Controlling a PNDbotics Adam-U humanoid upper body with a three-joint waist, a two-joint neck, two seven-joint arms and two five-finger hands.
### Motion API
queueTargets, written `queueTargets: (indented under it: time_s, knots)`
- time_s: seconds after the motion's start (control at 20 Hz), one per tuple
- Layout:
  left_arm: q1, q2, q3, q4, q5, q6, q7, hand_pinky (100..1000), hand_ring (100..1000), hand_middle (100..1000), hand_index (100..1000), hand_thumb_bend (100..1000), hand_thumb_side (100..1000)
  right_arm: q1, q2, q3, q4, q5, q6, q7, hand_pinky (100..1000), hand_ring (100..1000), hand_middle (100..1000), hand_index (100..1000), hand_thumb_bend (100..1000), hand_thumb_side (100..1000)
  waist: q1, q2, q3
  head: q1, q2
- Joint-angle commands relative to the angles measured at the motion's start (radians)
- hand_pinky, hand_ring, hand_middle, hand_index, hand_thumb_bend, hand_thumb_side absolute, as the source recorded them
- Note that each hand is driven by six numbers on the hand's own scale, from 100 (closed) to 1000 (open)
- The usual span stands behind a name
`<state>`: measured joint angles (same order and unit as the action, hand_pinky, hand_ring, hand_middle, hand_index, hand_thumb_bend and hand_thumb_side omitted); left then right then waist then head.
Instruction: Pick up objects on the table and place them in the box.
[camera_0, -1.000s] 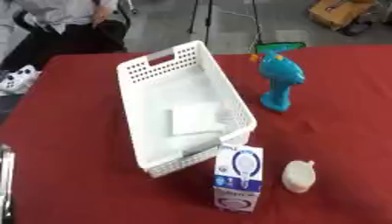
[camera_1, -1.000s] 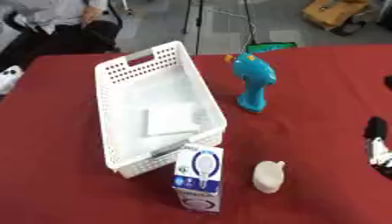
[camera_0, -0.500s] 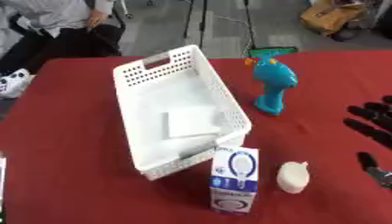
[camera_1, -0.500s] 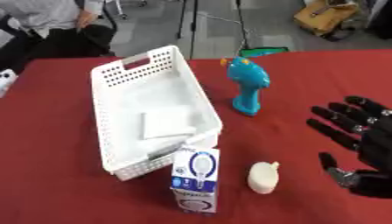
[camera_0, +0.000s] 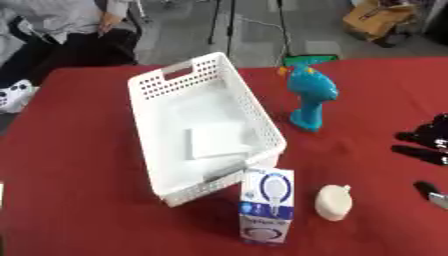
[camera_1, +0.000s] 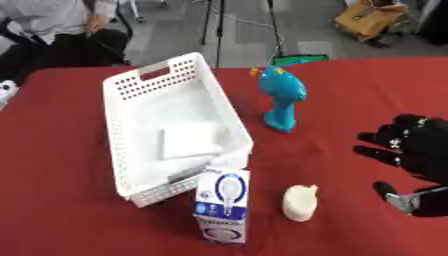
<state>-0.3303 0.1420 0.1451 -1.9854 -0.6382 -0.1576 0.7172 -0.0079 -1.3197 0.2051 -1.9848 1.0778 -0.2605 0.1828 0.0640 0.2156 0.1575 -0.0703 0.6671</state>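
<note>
Fingers (camera_1: 385, 137) of the right hand (camera_1: 424, 160) spread, holding nothing (cream object (camera_1: 299, 202) lies apart, leftward)

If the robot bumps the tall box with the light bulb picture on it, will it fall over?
Probably, yes. The light bulb box stands upright on a narrow base, so a nudge near its top would likely tip it. It looks like thin cardboard, so it is probably light and may dent if squeezed. The right robot hand is open and apart from it.
</note>
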Motion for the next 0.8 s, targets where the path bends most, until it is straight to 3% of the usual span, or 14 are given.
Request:
queueTargets:
  time_s: [0.05, 0.4, 0.8]
  knots:
    - [-0.011, 0.019, -0.002, -0.015, 0.006, -0.001, -0.006, 693, 731, 745, 835, 100, 1000, -0.024, -0.049, 0.004, -0.015, -0.073, 0.014, 0.050, 785, 854, 921, 1000, 353, 915, -0.003, -0.029, 0.003, -0.006, -0.005]
    - [-0.013, 0.015, -0.007, -0.015, 0.010, -0.002, -0.009, 691, 731, 744, 832, 100, 1000, -0.063, -0.046, 0.022, -0.015, -0.177, 0.048, 0.030, 793, 844, 901, 1000, 312, 952, -0.005, -0.027, 0.005, -0.010, -0.005]
    - [-0.014, 0.008, -0.013, -0.015, 0.017, -0.005, -0.014, 690, 731, 743, 826, 100, 1000, -0.111, -0.019, 0.059, -0.015, -0.394, 0.084, -0.017, 750, 806, 867, 1000, 241, 1000, -0.004, -0.027, 0.018, -0.030, -0.007]
